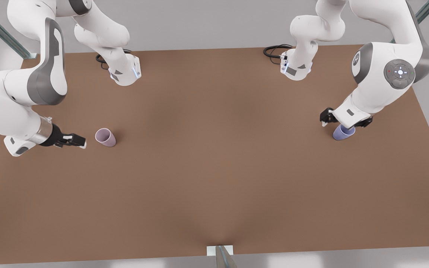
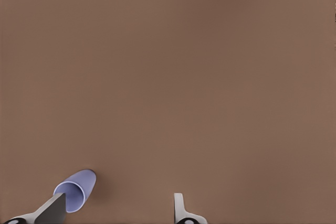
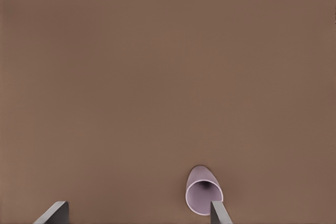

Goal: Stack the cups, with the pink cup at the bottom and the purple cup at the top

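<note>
Purple cup (image 1: 343, 132): upright, under left gripper (image 2: 118, 211), jaws wide, empty. Pink cup (image 1: 105, 137): beside right gripper (image 3: 139, 213), spread, empty. Likely light, rigid; grip at rim wall.

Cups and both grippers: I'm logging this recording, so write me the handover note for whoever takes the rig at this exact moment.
Left gripper: open, over the purple cup at the front view's right; one finger is at the cup's rim, nothing gripped.
Right gripper: open, low beside the pink cup at the front view's left; the fingers are still short of its rim, nothing gripped.
Both cups stand upright on the table, far apart.
Done: both arms brought to their cups.
Left: grasp, then set the purple cup into the pink one.
</note>
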Robot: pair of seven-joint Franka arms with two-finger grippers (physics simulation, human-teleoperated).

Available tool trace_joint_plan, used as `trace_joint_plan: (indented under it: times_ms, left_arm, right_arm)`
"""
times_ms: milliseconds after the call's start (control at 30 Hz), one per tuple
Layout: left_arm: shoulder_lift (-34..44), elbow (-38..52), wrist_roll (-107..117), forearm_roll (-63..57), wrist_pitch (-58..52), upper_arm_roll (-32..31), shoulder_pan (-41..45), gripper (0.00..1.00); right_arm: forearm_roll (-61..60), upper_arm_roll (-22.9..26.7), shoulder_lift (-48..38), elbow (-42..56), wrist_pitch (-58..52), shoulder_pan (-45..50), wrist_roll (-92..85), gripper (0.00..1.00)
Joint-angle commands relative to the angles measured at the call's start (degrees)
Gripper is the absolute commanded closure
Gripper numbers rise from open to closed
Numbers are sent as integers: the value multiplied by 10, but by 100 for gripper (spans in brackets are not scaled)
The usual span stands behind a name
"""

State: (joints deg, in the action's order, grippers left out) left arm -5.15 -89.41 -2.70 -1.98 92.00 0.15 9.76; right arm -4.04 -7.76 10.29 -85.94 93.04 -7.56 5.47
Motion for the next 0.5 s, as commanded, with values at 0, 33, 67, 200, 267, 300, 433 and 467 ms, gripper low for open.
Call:
trace_joint_plan:
  times_ms: [0,33,67,200,267,300,433,467]
  left_arm:
    - [0,0,-2,-2,21,0,0,0]
    - [-1,0,-2,-2,21,0,0,0]
    - [-6,0,3,-3,20,-1,0,0]
    - [-16,-1,-2,-3,-13,-1,-11,0]
    - [-17,-1,-5,-3,-21,-1,-11,0]
    - [-16,-1,-4,-3,-25,-1,-11,0]
    - [-15,-1,-5,-3,-28,-1,-11,0]
    - [-15,-1,-5,-3,-28,-1,-11,0]
  right_arm:
    - [0,-1,-1,0,22,0,24,0]
    - [-1,-1,-1,1,21,1,24,0]
    - [-1,-1,-1,1,21,1,24,0]
    - [3,-1,0,-8,6,2,12,0]
    - [13,-20,-89,-152,75,3,15,0]
    - [13,-24,-120,-211,119,4,14,0]
    - [21,-46,-117,-247,123,2,16,0]
    - [21,-45,-105,-245,123,-5,17,0]
